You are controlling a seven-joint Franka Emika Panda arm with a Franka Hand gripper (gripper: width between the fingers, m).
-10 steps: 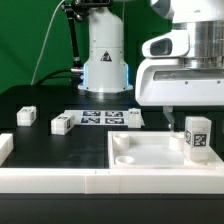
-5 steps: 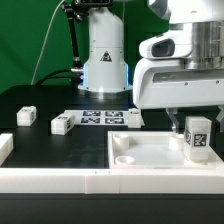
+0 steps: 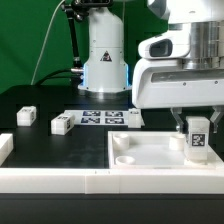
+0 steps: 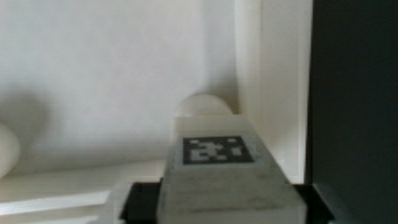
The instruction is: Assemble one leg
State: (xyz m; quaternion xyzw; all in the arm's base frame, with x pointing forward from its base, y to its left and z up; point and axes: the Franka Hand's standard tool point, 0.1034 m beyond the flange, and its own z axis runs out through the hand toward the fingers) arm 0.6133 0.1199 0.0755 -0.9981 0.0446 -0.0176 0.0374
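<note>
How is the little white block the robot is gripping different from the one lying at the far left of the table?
The leg stands upright, while the loose block lies low on its side. The leg is clamped in the gripper at the white panel's corner, while the loose block rests free on the black table, touched by nothing. Both are small white blocks with black-and-white tags.

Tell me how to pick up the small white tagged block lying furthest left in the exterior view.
Take the small white oblong leg across its narrow width at mid-length, coming straight down: it lies flat on the black table, nothing close beside it. The pincer is shut on another white leg now.
</note>
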